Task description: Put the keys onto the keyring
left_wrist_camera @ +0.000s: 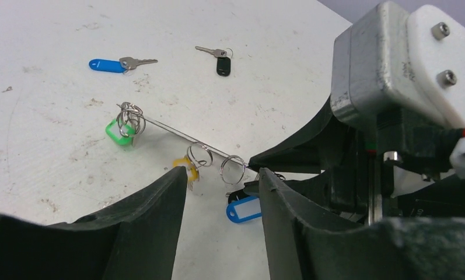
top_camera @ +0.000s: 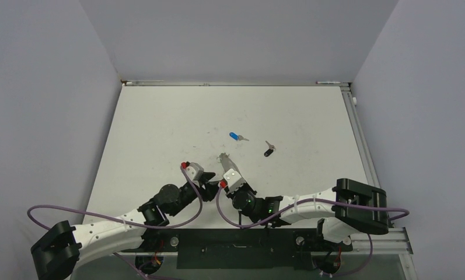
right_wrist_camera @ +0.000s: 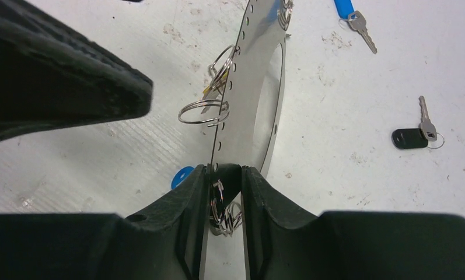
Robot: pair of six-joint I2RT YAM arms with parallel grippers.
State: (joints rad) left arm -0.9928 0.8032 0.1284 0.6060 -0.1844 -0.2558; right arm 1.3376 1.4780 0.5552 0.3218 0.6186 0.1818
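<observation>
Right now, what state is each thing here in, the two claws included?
keyring: on edge, clamped by the right gripper.
right gripper: shut on the keyring.
left gripper: open, empty.
green tag: hooked on the keyring.
yellow tag: hooked on the keyring.
blue-and-white tag: dangling by the gripped end.
blue key: lying loose, off the keyring.
black key: lying loose, off the keyring.

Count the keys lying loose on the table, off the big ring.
2. The blue-tagged key lies mid-table; the black-tagged key lies to its right, slightly nearer the arms. Both sit apart from the keyring. The arms may hide another.
</observation>
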